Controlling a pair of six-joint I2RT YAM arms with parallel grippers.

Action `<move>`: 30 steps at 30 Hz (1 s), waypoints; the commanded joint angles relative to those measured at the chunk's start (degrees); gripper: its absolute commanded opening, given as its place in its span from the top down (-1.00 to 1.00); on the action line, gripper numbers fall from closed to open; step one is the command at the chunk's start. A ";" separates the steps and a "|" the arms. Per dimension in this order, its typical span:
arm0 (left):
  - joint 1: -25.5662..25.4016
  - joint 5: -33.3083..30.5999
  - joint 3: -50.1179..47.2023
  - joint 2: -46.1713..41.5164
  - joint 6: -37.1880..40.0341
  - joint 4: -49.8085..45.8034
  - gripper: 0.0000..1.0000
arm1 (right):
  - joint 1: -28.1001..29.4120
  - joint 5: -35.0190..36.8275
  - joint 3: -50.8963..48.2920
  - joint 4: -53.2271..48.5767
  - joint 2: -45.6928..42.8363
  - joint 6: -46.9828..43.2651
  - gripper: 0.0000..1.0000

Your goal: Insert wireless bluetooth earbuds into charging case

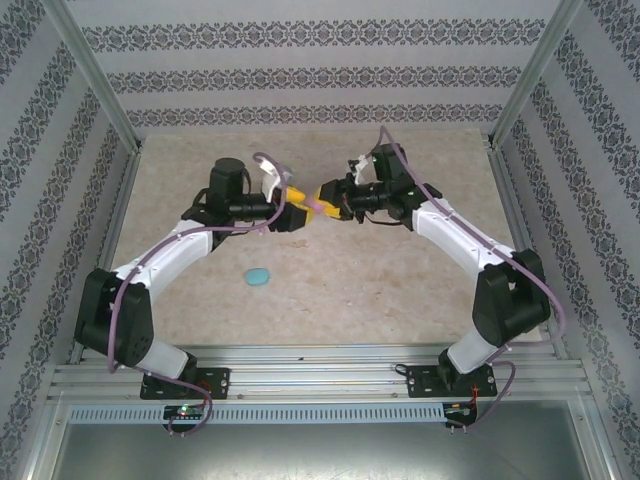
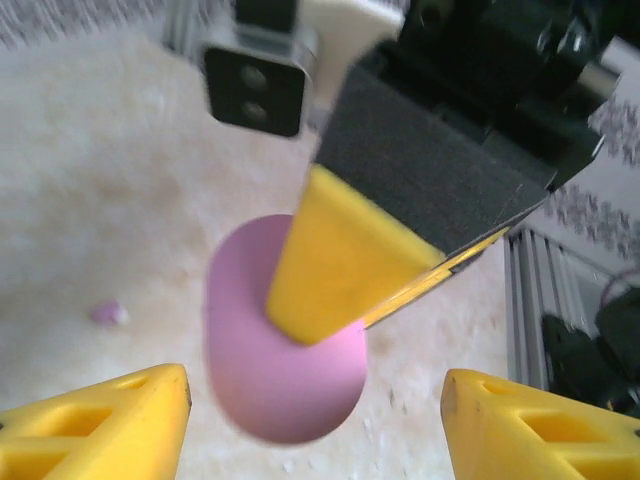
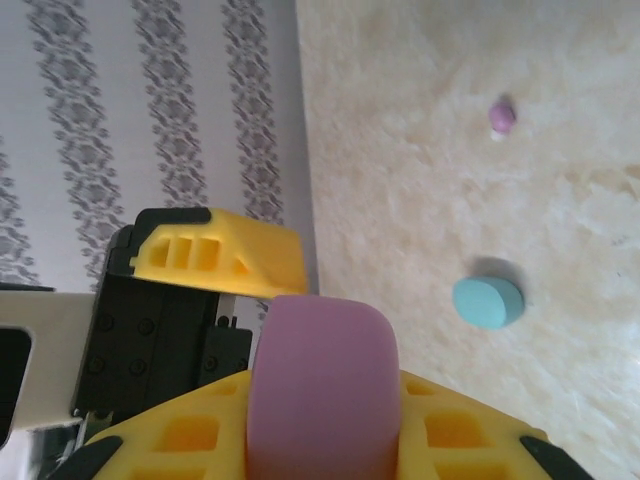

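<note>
My right gripper (image 1: 322,200) is shut on a pink-purple oval charging case (image 3: 320,390), held in the air above the middle of the table. The case (image 2: 285,350) also hangs between the spread yellow fingers (image 2: 110,425) of my left gripper (image 1: 296,215), which is open and does not touch it. One tiny pink-purple earbud (image 3: 502,115) lies on the table, and it is a small blurred bit (image 2: 108,313) in the left wrist view. The cyan oval case (image 1: 259,277) lies flat on the table in front of the left arm. Another pink-purple earbud lies on the table near the cyan case.
The beige mottled table (image 1: 400,270) is fenced by aluminium posts and patterned walls (image 1: 320,80). The two wrists meet nose to nose at the centre back. The right gripper's finger (image 2: 340,260) reaches down in front of the left wrist camera.
</note>
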 commanded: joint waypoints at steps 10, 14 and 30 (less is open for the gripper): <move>2.17 10.19 -1.30 9.57 -35.64 59.35 -0.14 | 0.51 -1.55 0.24 14.25 -6.49 16.42 0.62; 0.85 10.89 -0.44 9.39 -31.42 54.50 -0.11 | 0.99 -1.40 0.20 15.23 -7.05 17.53 0.62; -2.90 6.44 0.48 3.48 -20.32 37.44 -0.16 | 2.01 4.35 -3.17 21.21 -9.40 23.12 0.63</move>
